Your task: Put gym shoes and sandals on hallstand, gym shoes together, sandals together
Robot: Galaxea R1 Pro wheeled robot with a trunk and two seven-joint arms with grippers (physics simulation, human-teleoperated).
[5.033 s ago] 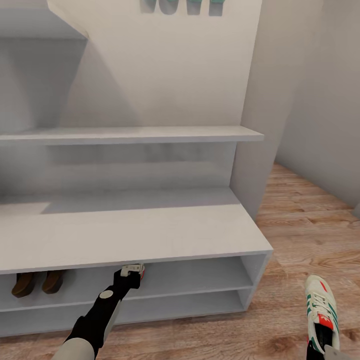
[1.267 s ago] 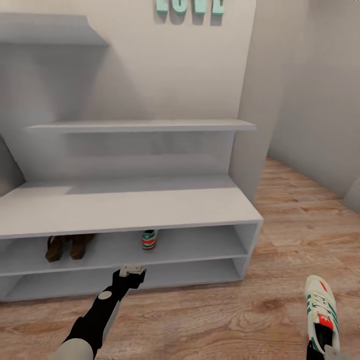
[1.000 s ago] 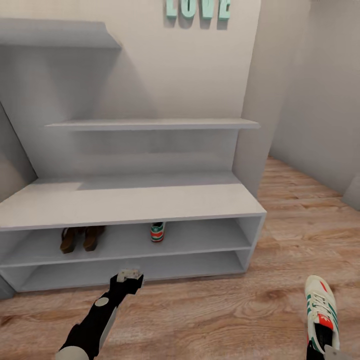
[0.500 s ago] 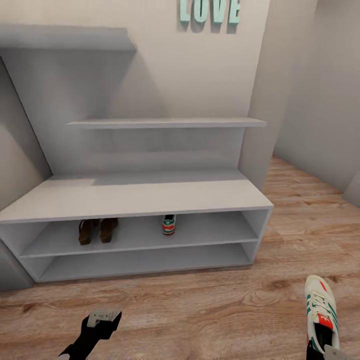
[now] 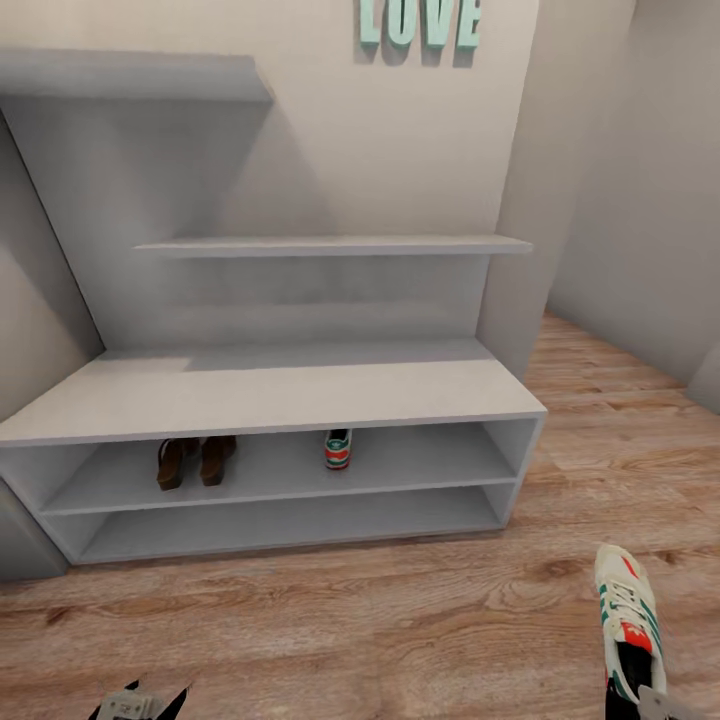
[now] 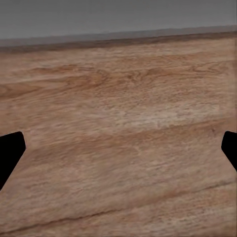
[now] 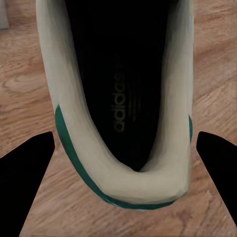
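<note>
Nearest, at the lower left edge of the head view, the tip of the left pincer (image 5: 130, 703) is seen low over the corridor floor (image 5: 400, 620). In the left wrist view its two dark fingertips (image 6: 10, 153) are set wide apart at either edge, with bare wood planks (image 6: 123, 138) between them and nothing held.

At the near right, a gym shoe (image 5: 625, 620) is seen in the head view with its toe pointing away, its green stripes and red tongue label showing. The right pincer (image 5: 635, 690) is at the heel end of this shoe. In the right wrist view the shoe's heel opening (image 7: 123, 98) lies directly between the two dark fingers (image 7: 24, 168), which grip the shoe by the sides of its heel.

Farther off, across a stretch of wood floor, the shoe rack (image 5: 270, 395) stands against the wall. On its upper open shelf the second gym shoe (image 5: 337, 449) is placed near the middle, heel toward the camera. The two sandals (image 5: 195, 460) are set side by side on the same shelf, to the left of that shoe and well apart from it. The lower shelf (image 5: 290, 520) is seen below them.

Beyond, a floating shelf (image 5: 330, 245) is fixed to the grey back panel, and teal letters (image 5: 420, 22) are mounted on the wall above.
</note>
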